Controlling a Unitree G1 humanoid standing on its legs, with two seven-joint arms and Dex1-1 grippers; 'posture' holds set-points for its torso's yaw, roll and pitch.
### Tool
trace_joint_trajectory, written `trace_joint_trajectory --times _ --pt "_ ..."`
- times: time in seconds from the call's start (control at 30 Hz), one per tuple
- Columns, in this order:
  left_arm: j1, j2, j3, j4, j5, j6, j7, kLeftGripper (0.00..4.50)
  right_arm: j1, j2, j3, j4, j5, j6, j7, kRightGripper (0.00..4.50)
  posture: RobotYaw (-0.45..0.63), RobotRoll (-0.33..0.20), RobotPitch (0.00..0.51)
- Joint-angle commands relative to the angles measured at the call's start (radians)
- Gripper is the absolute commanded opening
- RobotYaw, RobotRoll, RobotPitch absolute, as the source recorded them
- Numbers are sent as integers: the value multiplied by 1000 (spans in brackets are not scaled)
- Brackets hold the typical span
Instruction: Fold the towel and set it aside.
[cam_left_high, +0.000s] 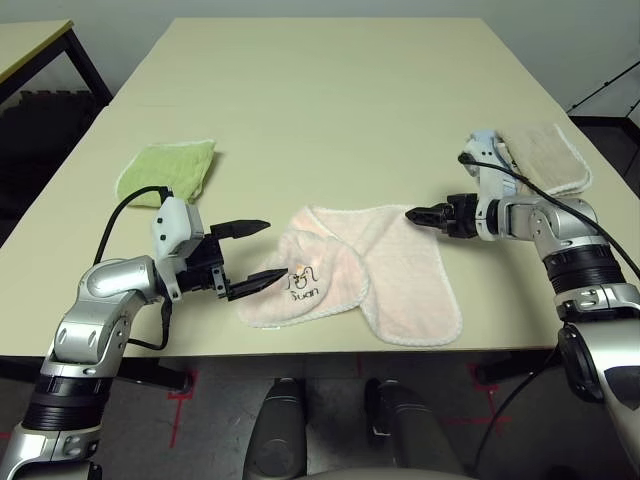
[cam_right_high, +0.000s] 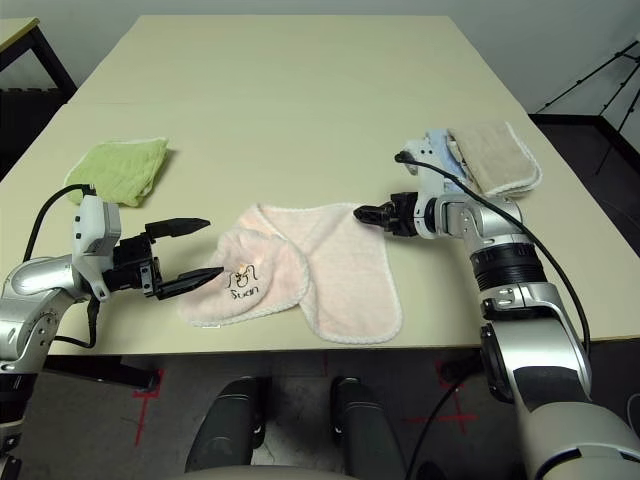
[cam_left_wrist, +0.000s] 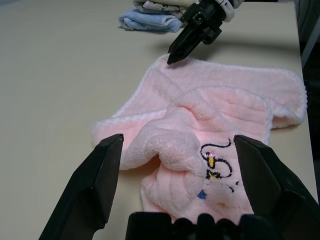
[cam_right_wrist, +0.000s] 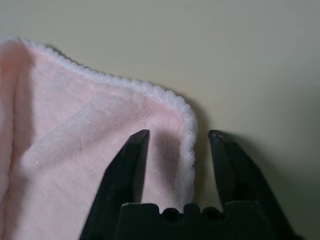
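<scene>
Pale pink towel (cam_left_high: 370, 275) lying rumpled near the front edge of the beige surface (cam_left_high: 340, 90), between the two arms, partly folded over itself, the flap with the dark embroidered logo (cam_left_high: 302, 282) turned up on its left portion. Left gripper (cam_left_high: 252, 254) hovering level just beside the towel's left edge, fingers (cam_left_wrist: 92, 182) spread wide apart with nothing between them; lower fingertip right at the towel's edge by the logo, contact impossible to judge, upper fingertip in the air above the surface. Right gripper (cam_left_high: 417, 214) angled down at the towel's far right corner (cam_right_wrist: 182, 117), fingers (cam_right_wrist: 127, 167) partly apart and straddling the white stitched edging: one fingertip over the pink pile, the other over bare surface just outside the hem. Not clamped; a gap showing on either side of the edging in the right wrist view. Green folded cloth (cam_left_high: 168, 170) well apart, at the left of the surface behind the left arm. Beige folded cloth (cam_left_high: 545, 155) and blue folded cloth (cam_left_wrist: 150, 21) stacked together at the right, behind the right arm, clear of the towel.
</scene>
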Motion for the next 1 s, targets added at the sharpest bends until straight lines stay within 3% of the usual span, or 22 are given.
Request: trace_joint_trajectory --times 0.03,0.13,0.37,0.73,1.0 --pt "17 10 -3 -11 13 9 8 4500 24 11 47 20 -20 31 25 1253 318 0 145" --pt "15 9 -6 -12 13 10 13 4500 18 5 41 25 -27 27 30 52 316 0 145" --pt "20 5 -14 -16 13 11 19 4500 20 -11 -10 -9 -12 14 23 15 312 0 146" --pt "-14 -23 -30 -3 14 27 54 4500 55 -35 -114 -242 23 -107 -14 15 284 0 142" --pt "-62 -76 -44 -5 9 68 122 4500 114 -53 -78 -380 -70 -343 -64 15 257 0 149"
